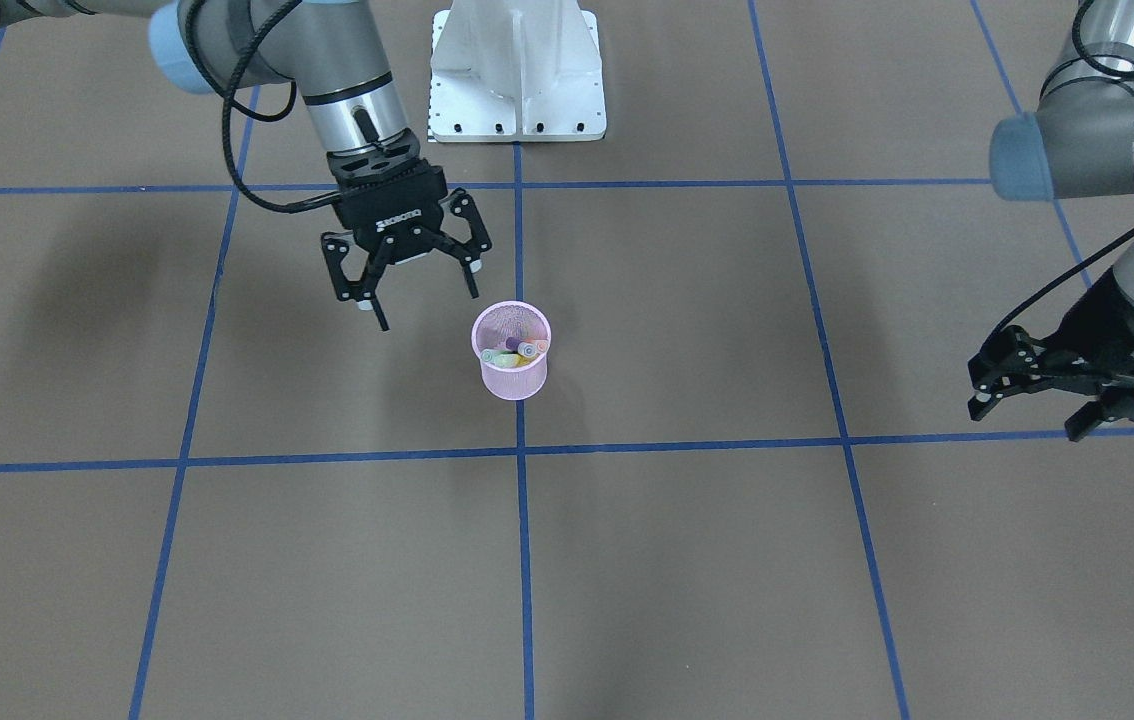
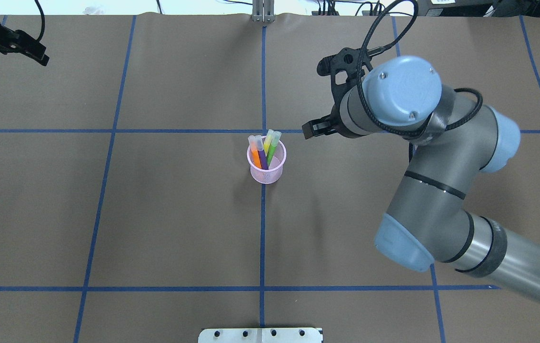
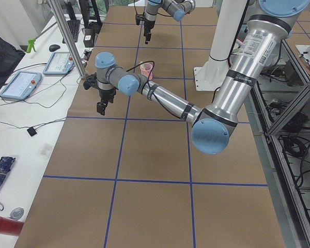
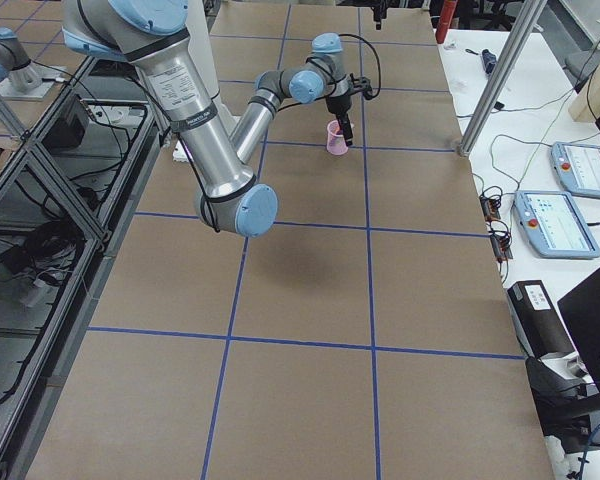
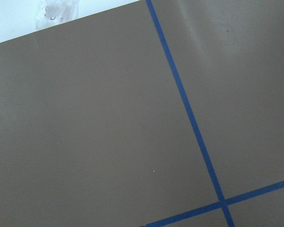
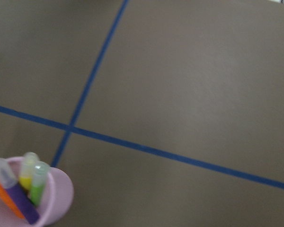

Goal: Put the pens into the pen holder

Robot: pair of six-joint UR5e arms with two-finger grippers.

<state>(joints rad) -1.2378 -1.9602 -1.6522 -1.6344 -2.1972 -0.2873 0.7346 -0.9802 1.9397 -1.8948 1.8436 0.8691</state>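
Note:
The pink mesh pen holder (image 2: 274,174) stands upright at the table's middle on a blue tape line. An orange pen (image 2: 254,156), a purple pen (image 2: 262,157), a green pen (image 2: 272,151) and a yellow one (image 2: 268,141) stand in it, cap ends up. The holder also shows in the front view (image 1: 515,380) and the right wrist view (image 6: 59,198). My right gripper (image 1: 427,308) is open and empty, hovering just beside the holder on the robot's right. My left gripper (image 1: 1027,415) is open and empty, far off near the table's left end.
The robot's white base plate (image 1: 517,75) sits at the table's near edge. Blue tape lines (image 1: 521,520) divide the brown surface into squares. Beyond the table's far edge lie tablets (image 3: 21,84) and cables.

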